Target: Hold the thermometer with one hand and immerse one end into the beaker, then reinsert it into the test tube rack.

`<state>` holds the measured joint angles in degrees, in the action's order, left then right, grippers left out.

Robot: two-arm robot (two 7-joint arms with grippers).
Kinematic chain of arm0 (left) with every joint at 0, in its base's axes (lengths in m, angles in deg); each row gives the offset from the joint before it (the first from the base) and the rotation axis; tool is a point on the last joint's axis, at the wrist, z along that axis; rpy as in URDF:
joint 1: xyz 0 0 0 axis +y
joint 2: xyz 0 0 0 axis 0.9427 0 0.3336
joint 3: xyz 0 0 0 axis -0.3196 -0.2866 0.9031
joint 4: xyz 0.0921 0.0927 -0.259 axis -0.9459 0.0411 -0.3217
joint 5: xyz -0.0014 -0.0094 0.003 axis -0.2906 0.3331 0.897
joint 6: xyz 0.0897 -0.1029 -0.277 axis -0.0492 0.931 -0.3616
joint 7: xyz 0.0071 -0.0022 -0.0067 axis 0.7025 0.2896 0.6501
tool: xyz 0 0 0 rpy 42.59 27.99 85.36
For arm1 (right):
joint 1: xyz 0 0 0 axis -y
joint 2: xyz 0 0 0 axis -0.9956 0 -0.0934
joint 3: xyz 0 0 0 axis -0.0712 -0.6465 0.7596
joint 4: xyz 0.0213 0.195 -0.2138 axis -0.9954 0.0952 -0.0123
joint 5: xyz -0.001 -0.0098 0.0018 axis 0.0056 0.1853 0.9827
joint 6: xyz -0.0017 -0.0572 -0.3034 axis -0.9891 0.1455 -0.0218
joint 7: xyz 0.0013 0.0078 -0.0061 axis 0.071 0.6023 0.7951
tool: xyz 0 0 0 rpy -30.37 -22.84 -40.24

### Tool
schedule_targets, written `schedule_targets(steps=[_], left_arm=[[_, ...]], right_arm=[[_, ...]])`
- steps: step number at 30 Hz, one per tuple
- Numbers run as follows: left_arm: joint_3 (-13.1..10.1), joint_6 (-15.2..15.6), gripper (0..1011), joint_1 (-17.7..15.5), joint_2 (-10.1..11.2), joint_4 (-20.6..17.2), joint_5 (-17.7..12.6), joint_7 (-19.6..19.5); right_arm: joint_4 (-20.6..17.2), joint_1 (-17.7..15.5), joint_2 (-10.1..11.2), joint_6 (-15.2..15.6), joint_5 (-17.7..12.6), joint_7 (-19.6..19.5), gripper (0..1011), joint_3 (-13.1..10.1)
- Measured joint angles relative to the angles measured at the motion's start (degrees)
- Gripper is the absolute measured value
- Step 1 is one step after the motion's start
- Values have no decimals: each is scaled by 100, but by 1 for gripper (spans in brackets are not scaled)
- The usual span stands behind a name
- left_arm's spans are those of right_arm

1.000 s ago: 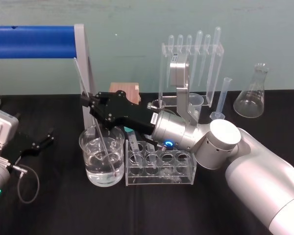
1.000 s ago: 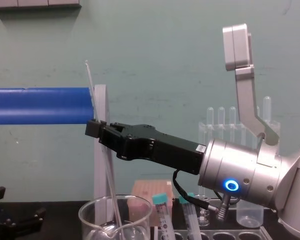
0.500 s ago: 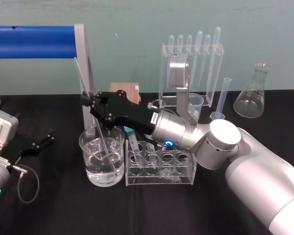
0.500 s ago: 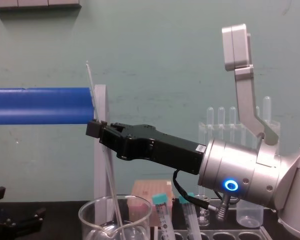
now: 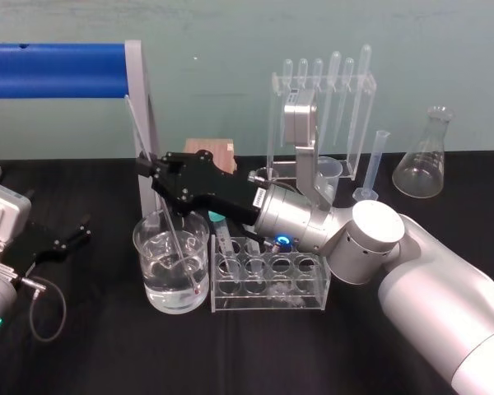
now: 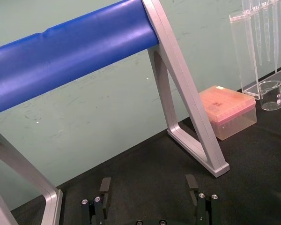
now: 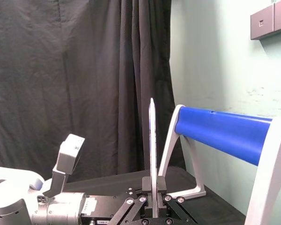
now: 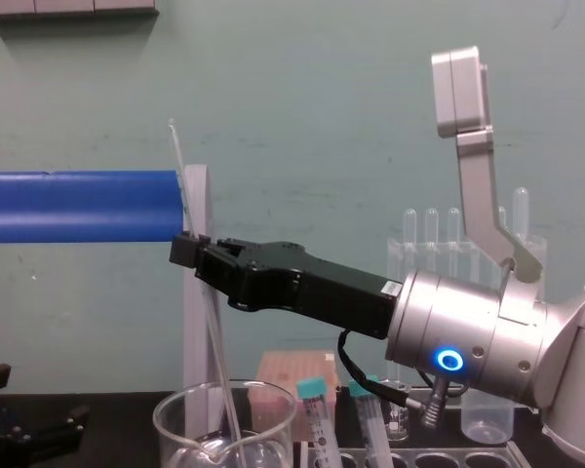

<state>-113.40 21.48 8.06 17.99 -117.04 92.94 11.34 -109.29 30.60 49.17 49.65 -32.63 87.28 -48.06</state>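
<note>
The thermometer point(image 5: 134, 132), a long thin glass rod, leans steeply with its lower end inside the beaker point(image 5: 148, 240), which holds water. My right gripper point(image 5: 145, 169), long and black on a silver wrist with a blue ring, is shut on the thermometer above the beaker's rim. The chest view shows the same grip: right gripper point(image 8: 184, 251), thermometer point(image 8: 177, 166), beaker point(image 8: 172, 421). In the right wrist view the thermometer point(image 7: 151, 140) rises from the shut right gripper point(image 7: 152, 182). The test tube rack point(image 5: 269, 298) stands right beside the beaker. My left gripper point(image 5: 72, 233) rests open at the left.
A blue bar on a grey frame point(image 5: 140, 90) stands just behind the beaker. Teal-capped tubes point(image 8: 315, 414) lean in the rack. Behind are a pipette stand point(image 5: 321, 90), a small plastic beaker point(image 5: 328, 171), a graduated cylinder point(image 5: 369, 164), a conical flask point(image 5: 421, 160) and a pink box point(image 6: 228, 110).
The right gripper and thermometer have crept very slightly to the right in the chest view. Nothing else has moved.
</note>
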Motion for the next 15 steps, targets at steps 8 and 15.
schedule_targets(steps=[8, 15], left_arm=[[0, 0, 1008, 0, 0, 0, 0, 0], [0, 0, 1008, 0, 0, 0, 0, 0]], right_arm=[[3, -2, -6, -10, 8, -24, 56, -20], [9, -2, -17, -11, 20, -27, 56, -21]])
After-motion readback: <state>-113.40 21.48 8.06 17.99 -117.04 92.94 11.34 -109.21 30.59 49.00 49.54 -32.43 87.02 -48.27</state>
